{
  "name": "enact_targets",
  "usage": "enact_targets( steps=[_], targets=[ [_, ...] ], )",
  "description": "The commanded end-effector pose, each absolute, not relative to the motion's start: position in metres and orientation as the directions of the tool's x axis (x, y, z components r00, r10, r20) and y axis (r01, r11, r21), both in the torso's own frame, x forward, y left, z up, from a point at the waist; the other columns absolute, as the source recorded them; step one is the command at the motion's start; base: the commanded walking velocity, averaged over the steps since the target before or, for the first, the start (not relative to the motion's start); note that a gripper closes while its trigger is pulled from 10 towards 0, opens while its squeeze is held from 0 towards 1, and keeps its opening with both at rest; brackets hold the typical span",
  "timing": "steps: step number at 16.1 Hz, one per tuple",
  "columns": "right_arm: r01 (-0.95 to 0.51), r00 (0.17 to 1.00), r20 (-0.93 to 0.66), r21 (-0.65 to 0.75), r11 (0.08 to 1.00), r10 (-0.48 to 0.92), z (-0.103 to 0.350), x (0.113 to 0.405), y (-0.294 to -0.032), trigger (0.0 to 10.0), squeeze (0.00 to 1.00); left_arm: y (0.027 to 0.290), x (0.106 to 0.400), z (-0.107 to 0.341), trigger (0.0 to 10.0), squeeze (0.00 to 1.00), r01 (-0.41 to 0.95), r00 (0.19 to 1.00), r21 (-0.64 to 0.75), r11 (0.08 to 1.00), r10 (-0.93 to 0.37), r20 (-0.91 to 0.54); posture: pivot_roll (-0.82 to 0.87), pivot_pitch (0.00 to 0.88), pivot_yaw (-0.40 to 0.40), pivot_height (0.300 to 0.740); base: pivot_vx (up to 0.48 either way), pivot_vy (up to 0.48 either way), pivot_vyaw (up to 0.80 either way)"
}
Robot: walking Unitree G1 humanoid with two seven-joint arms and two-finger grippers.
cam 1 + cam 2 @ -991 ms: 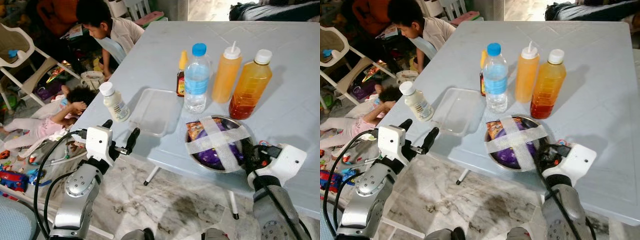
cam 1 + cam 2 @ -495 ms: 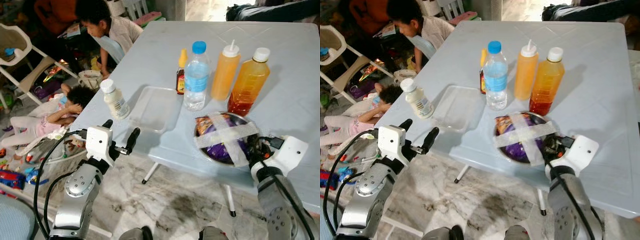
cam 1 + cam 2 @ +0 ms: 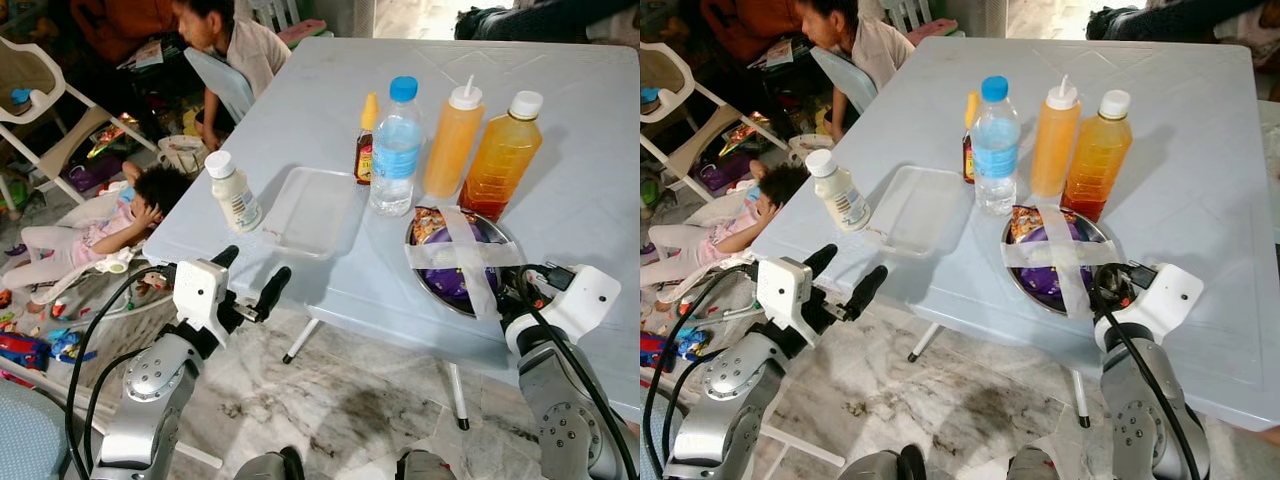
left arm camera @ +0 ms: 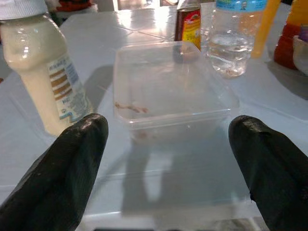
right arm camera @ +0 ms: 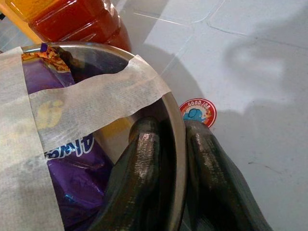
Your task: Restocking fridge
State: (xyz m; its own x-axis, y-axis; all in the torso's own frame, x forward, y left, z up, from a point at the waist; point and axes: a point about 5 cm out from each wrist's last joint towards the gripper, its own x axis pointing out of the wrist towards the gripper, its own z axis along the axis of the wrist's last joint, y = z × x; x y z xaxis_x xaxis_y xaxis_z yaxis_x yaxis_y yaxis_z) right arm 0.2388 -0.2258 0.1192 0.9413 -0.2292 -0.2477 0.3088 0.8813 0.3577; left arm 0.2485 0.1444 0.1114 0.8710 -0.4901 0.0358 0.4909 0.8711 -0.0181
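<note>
Nearest the robot, the right gripper (image 5: 166,159) is pinching the rim of the steel bowl (image 3: 432,285), one finger inside against the purple snack packet (image 5: 57,183) and the other outside the wall, so the collecting step of the restocking seems to be in hand. Tape strips (image 3: 462,252) are crossing over the bowl's mouth and holding the packets in, and the bowl is sitting on the pale blue table (image 3: 330,100) near its front edge, just in front of the amber bottle (image 3: 498,165); a small round sticker (image 5: 198,111) is lying on the tabletop beside the rim. On the other side, the left gripper (image 4: 168,168) is hanging off the table's front edge with its fingers spread wide and holding nothing, aimed at the clear plastic tray (image 4: 171,84) with the creamy bottle (image 4: 45,77) just beside it. Farther back, the water bottle (image 3: 395,150), the orange squeeze bottle (image 3: 450,140) and a small sauce bottle (image 3: 367,145) are standing in a row. Beyond the far corner a person (image 3: 235,45) is bending down, and a child (image 3: 120,215) is lying on the floor. Lifting next probably calls for keeping the bowl level, since a one-sided rim grip is likely to tip it.
</note>
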Motion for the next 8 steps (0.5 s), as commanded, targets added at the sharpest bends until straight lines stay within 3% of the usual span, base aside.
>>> enact_targets(
  steps=[1,8],
  targets=[
    [0.422,0.864,-0.427,0.329,0.845,-0.266,0.0863,0.2281,-0.2331,0.0,0.0,0.1494,0.2468,0.1133,10.0,0.0,0.501,0.865,-0.016,0.865,-0.501,0.033,-0.09,0.137,0.175,0.74,0.0,0.0,0.0],
    [0.436,0.857,-0.447,0.363,0.823,-0.257,0.0866,0.2324,-0.2328,0.0,0.0,0.1426,0.2375,0.117,10.0,0.0,0.622,0.783,-0.071,0.78,-0.621,0.043,-0.09,0.143,0.168,0.74,0.0,0.0,0.0]
  ],
)
